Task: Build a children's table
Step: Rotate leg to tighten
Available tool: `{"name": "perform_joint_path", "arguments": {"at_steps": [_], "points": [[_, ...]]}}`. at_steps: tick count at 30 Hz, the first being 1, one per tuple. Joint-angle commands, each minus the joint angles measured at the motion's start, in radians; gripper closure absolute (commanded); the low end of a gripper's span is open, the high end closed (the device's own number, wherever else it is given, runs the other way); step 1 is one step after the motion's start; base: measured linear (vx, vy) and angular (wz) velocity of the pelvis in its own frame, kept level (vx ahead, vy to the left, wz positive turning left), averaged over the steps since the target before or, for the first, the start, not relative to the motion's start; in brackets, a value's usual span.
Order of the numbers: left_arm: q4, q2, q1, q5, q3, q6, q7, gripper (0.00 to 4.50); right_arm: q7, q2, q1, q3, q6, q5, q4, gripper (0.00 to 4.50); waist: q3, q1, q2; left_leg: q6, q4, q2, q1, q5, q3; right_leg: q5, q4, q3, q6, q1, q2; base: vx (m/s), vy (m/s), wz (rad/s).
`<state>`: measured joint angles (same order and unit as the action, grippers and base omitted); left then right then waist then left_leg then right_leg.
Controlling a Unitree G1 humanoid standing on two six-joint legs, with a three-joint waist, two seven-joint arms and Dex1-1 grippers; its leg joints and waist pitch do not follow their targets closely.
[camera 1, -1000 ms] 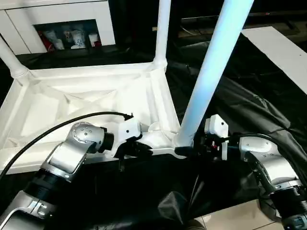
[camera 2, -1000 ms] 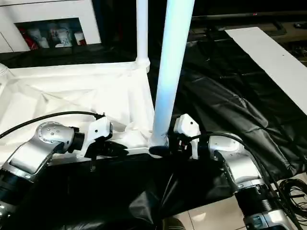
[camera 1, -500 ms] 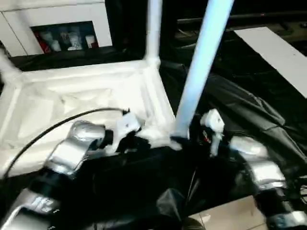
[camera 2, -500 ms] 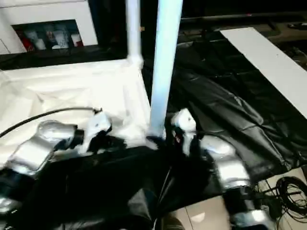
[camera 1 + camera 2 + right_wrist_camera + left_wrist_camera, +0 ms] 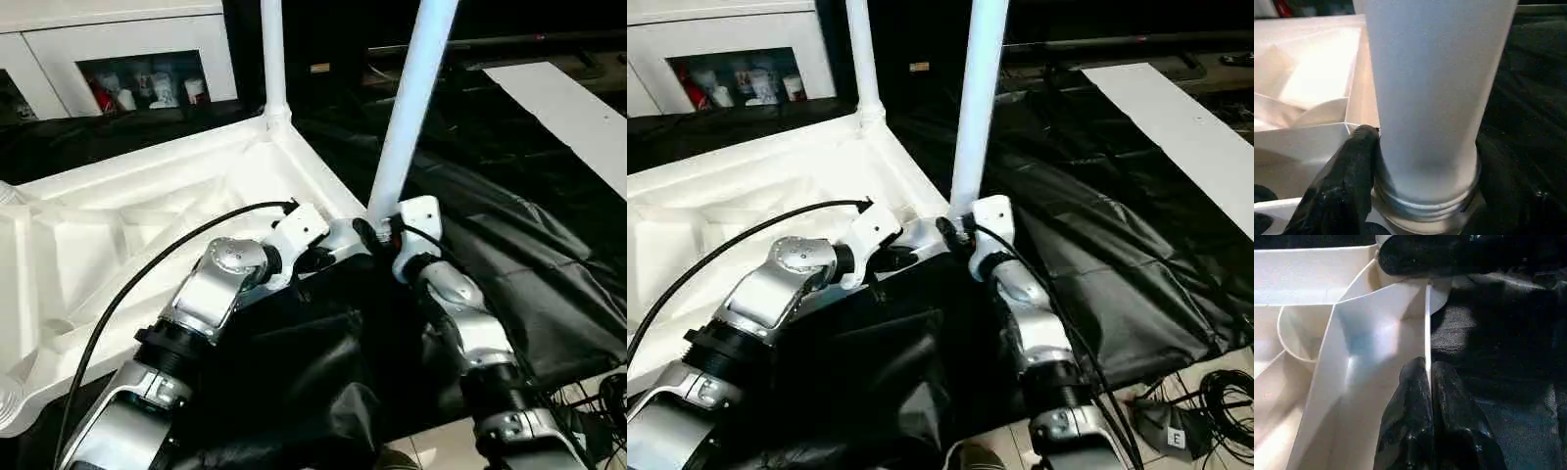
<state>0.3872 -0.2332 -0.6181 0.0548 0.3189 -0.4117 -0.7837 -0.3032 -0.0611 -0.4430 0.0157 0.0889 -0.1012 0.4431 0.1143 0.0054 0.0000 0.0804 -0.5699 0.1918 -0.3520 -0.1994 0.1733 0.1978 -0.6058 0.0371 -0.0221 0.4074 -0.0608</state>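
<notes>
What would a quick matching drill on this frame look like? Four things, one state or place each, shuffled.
Things:
1. left gripper
2. right gripper
3. far leg
4. black sheet

States:
A. standing upright in the tabletop's far corner socket
B. spread under the work
C. shut on the tabletop's thin side wall
D. fingers around the base of the near leg

Pairs: 1-C, 2-D, 3-A, 4-B
</notes>
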Motion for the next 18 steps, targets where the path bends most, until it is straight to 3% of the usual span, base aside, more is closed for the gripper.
{"name": "perform_joint_path", "arguments": {"at_steps": [1,5,7,9,10,12,18], "points": [[0.038,0.003,0.047,0.009,0.056,-0.003,-0.022,4.50,-0.098,0.028,0.015,0.044,-0.025,-0.059,-0.071,1.31,-0.046,0.002,-0.009,-0.062,0.066,0.025,-0.007,-0.161,-0.004,0.264,0.089,-0.048,-0.172,-0.042,-0.065,0.000,0.000,0.00],[-0.008,-0.033,0.064,0.000,0.070,0.037,-0.091,4.50,-0.171,-0.040,0.030,0.038,-0.004,-0.076,-0.126,1.04,-0.054,0.002,-0.009,-0.092,0.061,0.024,-0.011,-0.081,-0.003,0.108,0.074,-0.045,-0.210,-0.055,-0.061,0.000,0.000,0.00],[-0.038,-0.053,0.077,-0.006,0.067,0.027,-0.115,4.50,-0.214,-0.092,0.038,0.037,0.012,-0.076,-0.154,0.83,-0.055,0.001,-0.007,-0.121,0.056,0.024,-0.016,-0.010,-0.002,-0.034,0.060,-0.044,-0.240,-0.060,-0.059,0.000,0.000,0.00],[-0.097,-0.097,0.100,-0.026,0.073,0.035,-0.179,4.50,-0.374,-0.211,0.063,0.084,0.028,-0.065,-0.197,0.63,-0.057,0.002,0.000,-0.139,0.055,0.025,-0.013,-0.001,-0.001,-0.070,0.057,-0.043,-0.261,-0.062,-0.060,0.000,0.000,0.00],[-0.124,-0.119,0.112,-0.038,0.079,0.057,-0.219,4.50,-0.443,-0.255,0.076,0.099,0.039,-0.073,-0.218,0.53,-0.060,0.004,-0.006,-0.154,0.052,0.026,-0.015,0.017,-0.003,-0.113,0.053,-0.042,-0.270,-0.069,-0.058,0.000,0.000,0.00],[-0.157,-0.139,0.125,-0.059,0.079,0.058,-0.259,4.50,-0.523,-0.302,0.093,0.108,0.049,-0.090,-0.245,0.39,-0.056,0.004,-0.002,-0.178,0.051,0.029,-0.013,0.009,0.001,-0.120,0.055,-0.042,-0.281,-0.061,-0.060,0.000,0.000,0.00],[-0.254,-0.222,0.166,-0.123,0.069,0.061,-0.394,4.50,-0.698,-0.423,0.125,0.126,0.063,-0.127,-0.307,0.39,-0.054,0.007,-0.003,-0.178,0.053,0.037,-0.010,-0.025,0.000,-0.043,0.058,-0.041,-0.298,-0.058,-0.064,0.000,0.000,0.00]]}}
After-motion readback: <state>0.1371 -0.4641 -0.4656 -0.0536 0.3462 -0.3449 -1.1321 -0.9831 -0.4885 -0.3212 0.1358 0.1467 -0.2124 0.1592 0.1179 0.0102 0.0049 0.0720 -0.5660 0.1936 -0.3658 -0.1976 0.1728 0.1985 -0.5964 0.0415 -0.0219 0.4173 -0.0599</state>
